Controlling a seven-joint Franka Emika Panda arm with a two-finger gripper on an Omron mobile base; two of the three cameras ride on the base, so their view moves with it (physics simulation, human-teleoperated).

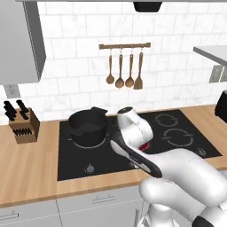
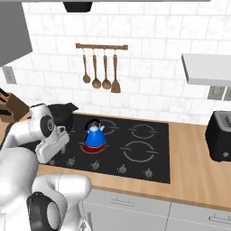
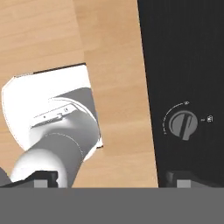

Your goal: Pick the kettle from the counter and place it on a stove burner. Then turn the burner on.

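The small blue kettle point(image 2: 94, 136) with its black arched handle stands upright on the front-middle burner point(image 2: 86, 148) of the black cooktop point(image 2: 149, 153), and a red ring glows under it. That red glow point(image 1: 142, 147) peeks out beside my arm in the left base view, where the kettle itself is hidden. My gripper point(image 3: 111, 180) is open and holds nothing. It points down over the front edge of the wood counter point(image 3: 113, 65), left of the kettle. A round burner knob point(image 3: 183, 124) lies just ahead of my right fingertip point(image 3: 181, 179). In the right base view my gripper point(image 2: 50, 159) hangs above the leftmost knobs.
A black pot point(image 1: 88, 126) sits on the left burner. A knife block point(image 1: 24, 126) stands on the counter at the left and a dark toaster point(image 2: 219, 135) at the right. Wooden utensils point(image 1: 124, 71) hang on the wall. Several knobs point(image 2: 122, 169) line the cooktop's front.
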